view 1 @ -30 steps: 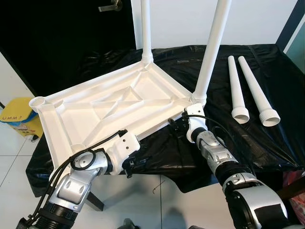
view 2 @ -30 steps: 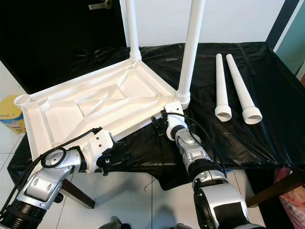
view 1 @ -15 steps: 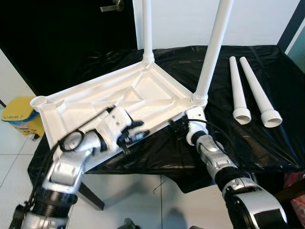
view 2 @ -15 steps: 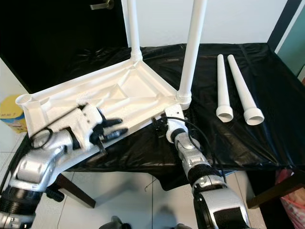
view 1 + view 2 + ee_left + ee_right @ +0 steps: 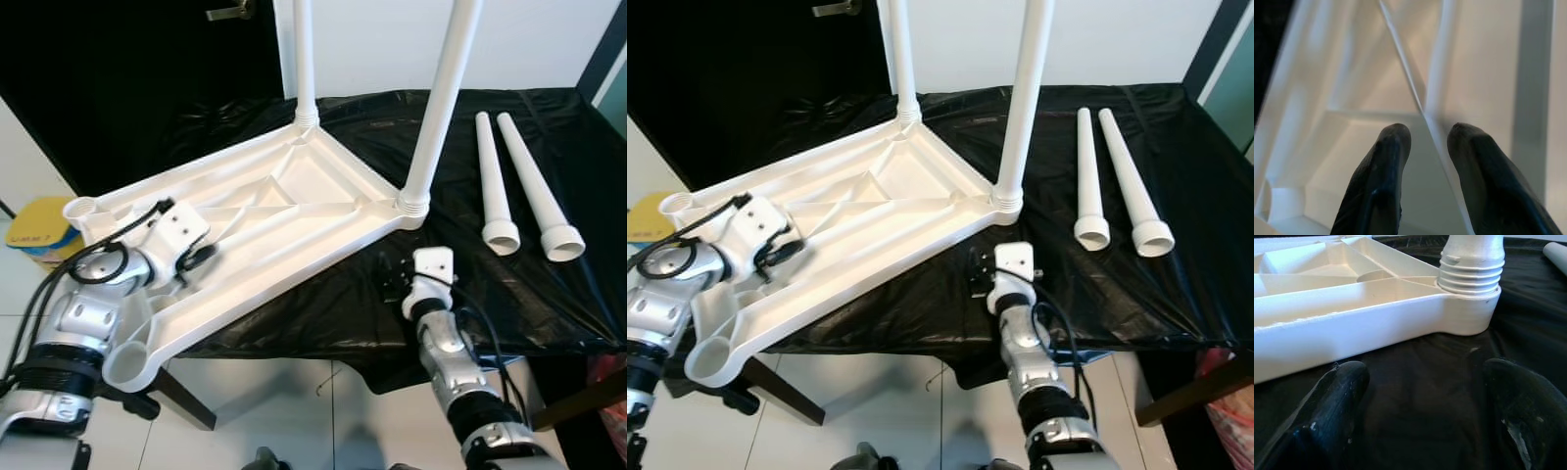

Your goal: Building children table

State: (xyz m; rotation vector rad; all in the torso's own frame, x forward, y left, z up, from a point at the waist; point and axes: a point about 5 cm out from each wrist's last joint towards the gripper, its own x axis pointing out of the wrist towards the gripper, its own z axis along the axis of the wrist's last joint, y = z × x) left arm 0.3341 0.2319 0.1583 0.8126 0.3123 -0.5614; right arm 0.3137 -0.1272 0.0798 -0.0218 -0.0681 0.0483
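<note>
The white plastic table top (image 5: 245,220) lies upside down on a work surface draped in black sheeting (image 5: 549,294), its ribbed underside facing up with diagonal stiffeners crossing between the rims. Two white legs are already screwed in and stand upright: the far corner leg (image 5: 302,59) and the near right corner leg (image 5: 443,98), whose threaded collar seats in its socket. The two corner sockets at the table top's left end, the far socket (image 5: 80,208) and the near socket (image 5: 125,360), are open, and that end overhangs the sheeting's edge. Two loose legs (image 5: 519,186) lie side by side on the sheeting, well to the right of the table top. The left gripper (image 5: 1427,142) hovers over the table top's underside near its left end, fingers slightly parted astride a diagonal rib, gripping nothing. The right gripper (image 5: 1425,382) sits on the sheeting just in front of the near right corner, fingers spread wide and empty. A yellow container (image 5: 34,235) beyond the table top's left end carries writing too small to read.
</note>
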